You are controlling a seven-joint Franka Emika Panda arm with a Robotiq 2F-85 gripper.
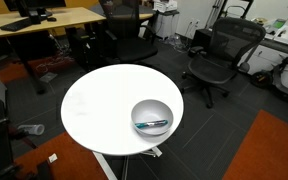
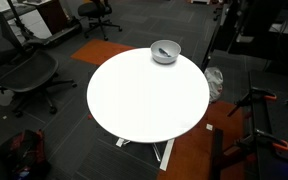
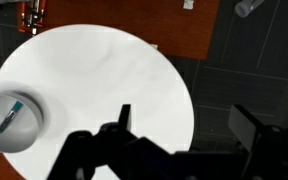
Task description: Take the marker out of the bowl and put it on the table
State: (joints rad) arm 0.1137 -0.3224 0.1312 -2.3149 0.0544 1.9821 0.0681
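Observation:
The silver-grey bowl (image 1: 152, 117) stands on the round white table (image 1: 104, 105) near its edge; it also shows in an exterior view (image 2: 165, 51) and at the left of the wrist view (image 3: 12, 122). The blue-teal marker (image 1: 153, 124) lies inside the bowl, seen in the wrist view (image 3: 11, 116) too. My gripper (image 3: 189, 125) shows in the wrist view, high above the table's edge, well to the right of the bowl. Its two fingers are wide apart and empty.
Black office chairs (image 1: 216, 55) and wooden desks (image 1: 46, 18) stand around the table. An orange-brown carpet patch (image 3: 174, 25) lies beside the table on the dark floor. A black frame stands close to the table.

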